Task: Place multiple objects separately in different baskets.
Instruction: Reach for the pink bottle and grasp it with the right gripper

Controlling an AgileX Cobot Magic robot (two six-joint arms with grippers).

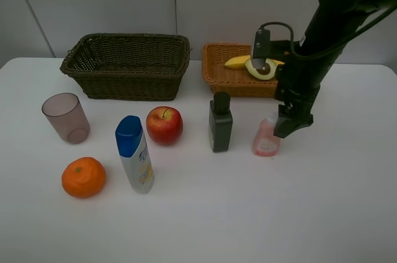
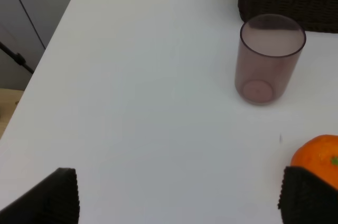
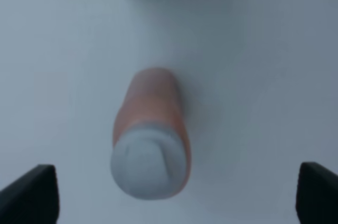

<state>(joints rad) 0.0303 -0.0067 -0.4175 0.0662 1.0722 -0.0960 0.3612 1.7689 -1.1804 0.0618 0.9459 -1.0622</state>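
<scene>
I see a white table. The dark olive-brown basket and orange-tan basket show a woven wicker pattern. The banana is yellow, the avocado half green with a brown pit, the apple red, the orange bright orange, and the cup translucent pinkish. There is also a white blue-capped bottle, a dark green bottle and a pink bottle.

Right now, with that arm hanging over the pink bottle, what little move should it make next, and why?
Probably lower down and close. The right gripper hangs open above the upright pink bottle, a finger showing on either side of it, so it looks lined up but not yet gripping.
</scene>
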